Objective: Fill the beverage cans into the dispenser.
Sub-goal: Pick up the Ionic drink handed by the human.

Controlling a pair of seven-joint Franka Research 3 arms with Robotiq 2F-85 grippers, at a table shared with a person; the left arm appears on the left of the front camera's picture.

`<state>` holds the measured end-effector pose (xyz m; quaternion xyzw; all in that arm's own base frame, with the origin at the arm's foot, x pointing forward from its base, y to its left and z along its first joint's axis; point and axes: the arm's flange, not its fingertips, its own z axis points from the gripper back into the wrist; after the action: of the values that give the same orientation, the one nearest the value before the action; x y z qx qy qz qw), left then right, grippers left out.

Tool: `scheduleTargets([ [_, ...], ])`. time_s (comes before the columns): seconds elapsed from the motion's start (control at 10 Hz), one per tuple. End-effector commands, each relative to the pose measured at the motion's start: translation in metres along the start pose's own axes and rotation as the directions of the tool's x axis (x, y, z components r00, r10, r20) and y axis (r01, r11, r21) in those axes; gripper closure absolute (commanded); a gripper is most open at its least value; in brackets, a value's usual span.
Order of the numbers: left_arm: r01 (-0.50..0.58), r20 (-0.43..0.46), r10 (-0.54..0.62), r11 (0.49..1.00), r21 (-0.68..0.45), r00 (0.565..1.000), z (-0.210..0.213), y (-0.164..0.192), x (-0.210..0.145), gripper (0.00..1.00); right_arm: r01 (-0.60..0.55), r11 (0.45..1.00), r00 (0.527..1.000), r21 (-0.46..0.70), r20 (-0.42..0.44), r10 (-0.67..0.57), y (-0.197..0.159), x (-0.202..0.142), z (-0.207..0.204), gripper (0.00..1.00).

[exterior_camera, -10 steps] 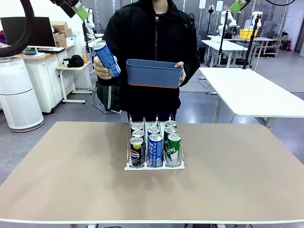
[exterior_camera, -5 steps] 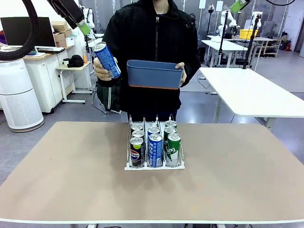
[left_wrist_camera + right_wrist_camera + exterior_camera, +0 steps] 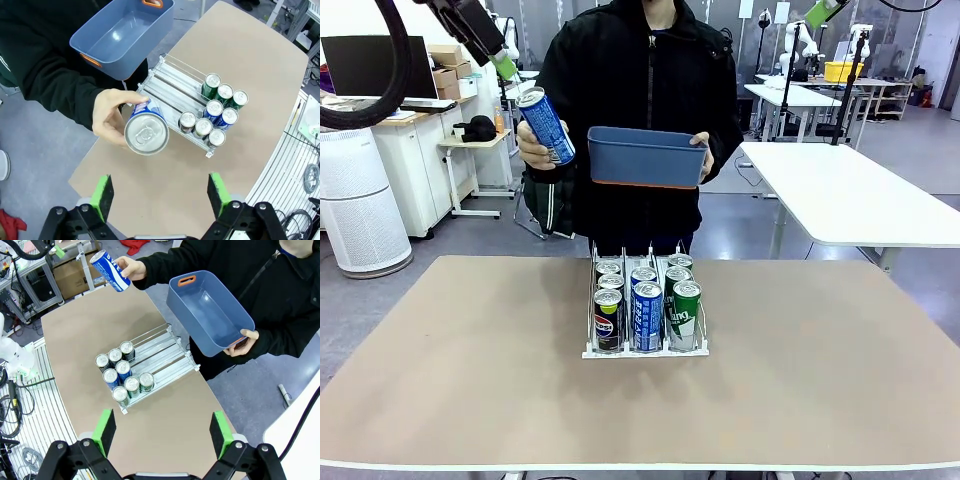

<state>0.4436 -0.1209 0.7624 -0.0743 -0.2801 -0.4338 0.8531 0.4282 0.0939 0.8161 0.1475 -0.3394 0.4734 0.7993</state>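
Observation:
A person's hand holds a blue beverage can [image 3: 546,125] tilted in the air above the table's far edge. My left gripper [image 3: 496,56] hangs open just up and left of it. In the left wrist view the can's silver top [image 3: 146,132] faces my open left gripper [image 3: 160,192], apart from the pads. The dispenser [image 3: 645,351] stands mid-table with several cans at its near end: a black Pepsi can [image 3: 607,320], a blue can [image 3: 647,318] and a green can [image 3: 686,315] in front. My right gripper [image 3: 162,431] is open high up, to the right of the dispenser [image 3: 167,351].
The person's other hand holds a blue tub [image 3: 645,155], shown with nothing inside [image 3: 210,310], over the far edge. The tan table [image 3: 460,350] is bare on both sides of the rack. The rack's far lanes [image 3: 167,87] are free.
My left gripper has come down and slightly right toward the can in the person's hand. The hand, the tub and the right arm have stayed put.

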Motion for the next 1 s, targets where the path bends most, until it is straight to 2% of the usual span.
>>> scheduleTargets([
  [0.0,-0.020,0.021,0.020,1.000,0.015,1.000,-0.006,0.005,0.005,0.00,0.009,1.000,1.000,0.004,0.007,-0.009,0.000,0.000,0.000,0.00],
  [0.2,-0.043,0.038,0.041,0.998,0.045,0.998,-0.019,0.011,0.010,0.00,0.009,1.000,1.000,0.004,0.007,-0.009,0.000,0.000,0.000,0.00],
  [0.9,0.000,0.037,-0.001,1.000,0.013,0.999,-0.055,0.020,0.014,0.00,0.009,1.000,1.000,0.004,0.007,-0.009,0.000,0.000,0.000,0.00],
])
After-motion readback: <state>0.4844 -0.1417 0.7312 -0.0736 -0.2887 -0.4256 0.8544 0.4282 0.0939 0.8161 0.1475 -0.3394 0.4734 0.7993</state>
